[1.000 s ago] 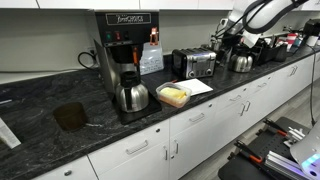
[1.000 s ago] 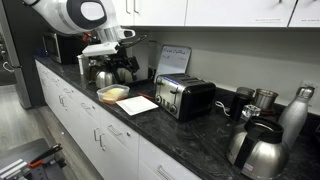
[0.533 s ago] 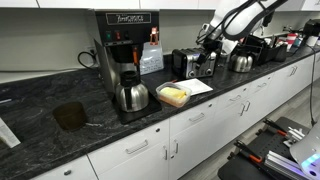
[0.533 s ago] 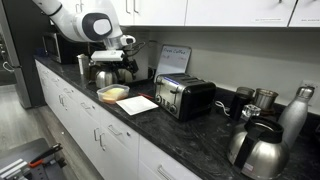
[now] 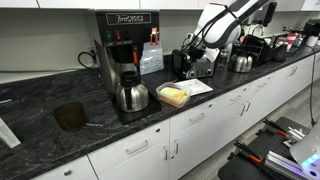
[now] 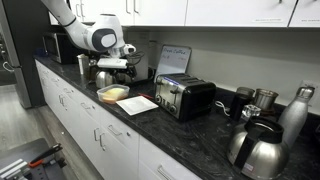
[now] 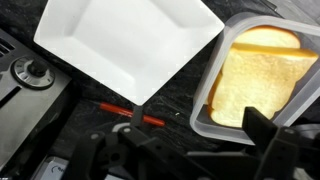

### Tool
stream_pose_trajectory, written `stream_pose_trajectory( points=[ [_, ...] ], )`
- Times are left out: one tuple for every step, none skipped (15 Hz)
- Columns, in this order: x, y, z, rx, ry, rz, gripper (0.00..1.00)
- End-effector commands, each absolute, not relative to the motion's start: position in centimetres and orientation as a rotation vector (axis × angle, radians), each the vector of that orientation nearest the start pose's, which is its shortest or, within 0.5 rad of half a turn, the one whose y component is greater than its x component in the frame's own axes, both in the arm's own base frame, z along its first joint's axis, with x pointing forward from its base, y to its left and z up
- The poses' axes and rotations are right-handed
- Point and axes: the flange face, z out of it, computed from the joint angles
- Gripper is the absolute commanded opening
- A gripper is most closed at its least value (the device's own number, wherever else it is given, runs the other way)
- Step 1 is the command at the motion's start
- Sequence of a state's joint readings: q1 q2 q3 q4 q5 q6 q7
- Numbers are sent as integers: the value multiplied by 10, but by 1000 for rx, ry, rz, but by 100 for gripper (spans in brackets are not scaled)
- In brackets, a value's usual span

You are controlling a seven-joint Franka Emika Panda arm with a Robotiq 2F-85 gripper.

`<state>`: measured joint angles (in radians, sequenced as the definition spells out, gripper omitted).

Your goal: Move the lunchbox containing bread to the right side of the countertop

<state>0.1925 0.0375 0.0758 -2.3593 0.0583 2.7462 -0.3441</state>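
Observation:
The lunchbox (image 5: 173,96) is a shallow clear container with pale yellow bread (image 7: 256,72) inside. It sits on the dark speckled countertop (image 5: 40,142) next to a white square plate (image 5: 196,87). It also shows in an exterior view (image 6: 112,93) and at the right of the wrist view (image 7: 205,115). My gripper (image 5: 190,56) hangs above and just beyond the lunchbox, apart from it, and shows in an exterior view (image 6: 118,66). In the wrist view its fingers (image 7: 195,140) are spread and empty, the right one over the lunchbox's near edge.
A black coffee maker (image 5: 124,50) with a steel carafe (image 5: 131,96) stands close beside the lunchbox. A toaster (image 6: 185,97) sits on the other side of the plate. Kettles and flasks (image 6: 255,145) crowd the counter's far end. A thin red stick (image 7: 130,113) lies on the countertop.
The arm has swung from over the kettle and toaster toward the coffee maker and lowered, so the gripper is now above the lunchbox. The lunchbox has not moved.

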Motion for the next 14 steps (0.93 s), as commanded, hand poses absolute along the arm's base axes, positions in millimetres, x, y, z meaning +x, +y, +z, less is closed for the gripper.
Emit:
stream_pose_trajectory(
  points=[
    [524,146,337,-2916,-897,-507,100],
    [524,149,332,-2903,-900,-496,100],
    [524,152,327,-2892,-906,-482,100],
    [524,156,324,-2880,-908,-471,100],
    [524,158,320,-2875,-917,-461,100],
    [524,159,317,-2874,-930,-455,100],
    [525,159,313,-2876,-942,-449,100],
    [527,158,310,-2879,-948,-446,100],
    [529,157,307,-2878,-952,-444,100],
    [531,156,305,-2876,-956,-442,100],
    [533,155,301,-2875,-961,-440,100],
    [535,155,298,-2872,-961,-438,100],
    [537,155,295,-2874,-963,-435,100],
    [540,155,292,-2879,-964,-434,100]
  ],
)
